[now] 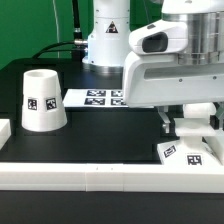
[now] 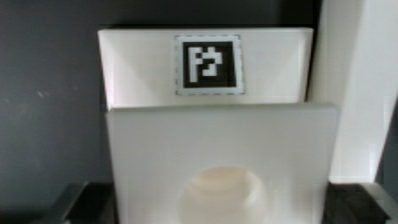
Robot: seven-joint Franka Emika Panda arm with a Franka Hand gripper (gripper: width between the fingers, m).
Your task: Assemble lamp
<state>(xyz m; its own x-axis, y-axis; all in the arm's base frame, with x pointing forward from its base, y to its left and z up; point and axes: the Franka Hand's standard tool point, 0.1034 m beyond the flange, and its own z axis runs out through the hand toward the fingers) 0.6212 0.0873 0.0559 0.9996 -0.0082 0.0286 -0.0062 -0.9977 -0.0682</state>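
Black tabletop, green backdrop: base [image 1: 180, 153] by front rail [image 1: 100, 176], directly under gripper [image 1: 188, 133]. Jaws straddle its sides; gripping. Shade [image 1: 44, 100] well apart, ext. view's left.

Shade [image 1: 43, 100] and base [image 1: 183, 153] are looking like smooth matt white plastic, tags reading as flat black-and-white print. Bench [image 1: 100, 135] is showing matt black. Arm casing [image 1: 175, 75] is showing glossy white shell.

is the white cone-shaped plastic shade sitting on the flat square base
No, the white cone-shaped shade stands on the black table, apart from the flat square base.
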